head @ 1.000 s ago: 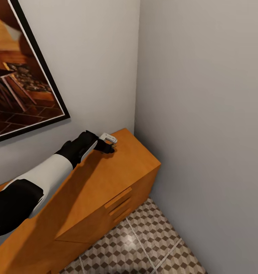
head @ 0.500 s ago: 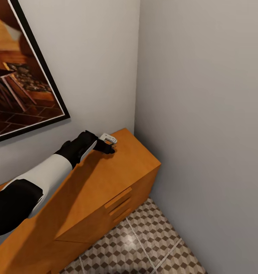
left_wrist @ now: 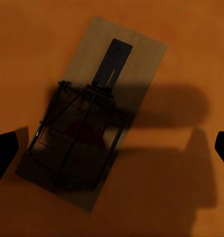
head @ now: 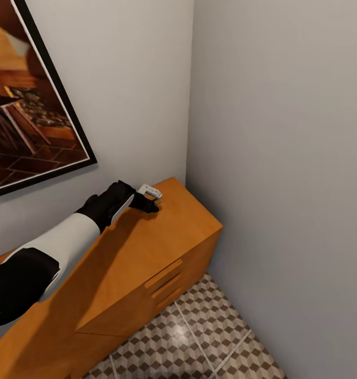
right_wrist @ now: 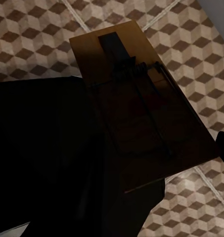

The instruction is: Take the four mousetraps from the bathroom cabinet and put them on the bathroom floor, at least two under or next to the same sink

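Head view: the left claw hangs at frame centre over the cabinet top's far corner. Left wrist view: a mousetrap lies flat on the orange surface between widely spread fingertips; thin, stiff and light, it is best pinched across its long edges. Right wrist view: the right claw seems to hold another trap above the floor.

One mousetrap, a flat pale-wood board with dark wire and a faint red mark, lay flat on the top of the orange-brown cabinet, near its back edge. A second mousetrap sat, apparently held, above the cube-patterned bathroom floor.
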{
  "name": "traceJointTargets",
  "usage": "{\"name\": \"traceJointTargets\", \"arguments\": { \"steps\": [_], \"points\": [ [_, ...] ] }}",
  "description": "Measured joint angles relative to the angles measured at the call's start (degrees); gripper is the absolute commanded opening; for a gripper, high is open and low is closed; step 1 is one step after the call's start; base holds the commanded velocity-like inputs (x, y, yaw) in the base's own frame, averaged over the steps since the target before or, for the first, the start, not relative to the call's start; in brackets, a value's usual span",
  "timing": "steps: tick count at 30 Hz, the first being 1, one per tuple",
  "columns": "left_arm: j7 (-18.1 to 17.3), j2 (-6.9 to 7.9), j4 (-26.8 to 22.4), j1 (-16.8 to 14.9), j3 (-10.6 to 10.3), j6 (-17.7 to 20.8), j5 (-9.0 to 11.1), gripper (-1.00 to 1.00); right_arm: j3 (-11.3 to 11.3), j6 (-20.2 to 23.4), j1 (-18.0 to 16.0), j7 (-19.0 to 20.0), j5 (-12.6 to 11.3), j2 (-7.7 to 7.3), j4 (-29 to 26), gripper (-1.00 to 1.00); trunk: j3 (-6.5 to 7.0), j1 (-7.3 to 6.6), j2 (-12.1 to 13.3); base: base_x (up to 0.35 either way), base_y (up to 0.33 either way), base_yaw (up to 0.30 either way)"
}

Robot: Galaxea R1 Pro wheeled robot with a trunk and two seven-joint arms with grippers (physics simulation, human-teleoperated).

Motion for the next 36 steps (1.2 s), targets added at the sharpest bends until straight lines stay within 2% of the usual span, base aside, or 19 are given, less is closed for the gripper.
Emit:
{"name": "traceJointTargets", "arguments": {
  "steps": [14,23,36],
  "points": [
    [0.0,0.28,0.0,0.0,0.1,-0.1,-0.3,1.0,0.1,0.1,0.0,0.0,0.0,0.08,0.0,-1.0,-0.81,-0.01,0.0,0.0,0.0,0.0],
    [0.1,0.42,-0.5,-0.1,0.1,0.1,0.2,1.0,0.0,0.1,0.0,0.0,0.0,0.08,0.0,-1.0,-1.52,-0.03,0.0,0.0,0.0,0.0],
    [0.1,0.43,-0.7,-0.1,0.1,0.1,0.1,1.0,0.1,0.1,0.0,0.0,0.0,0.09,0.0,-1.0,-1.61,-0.03,-0.1,0.0,0.0,0.0]
  ]
}}
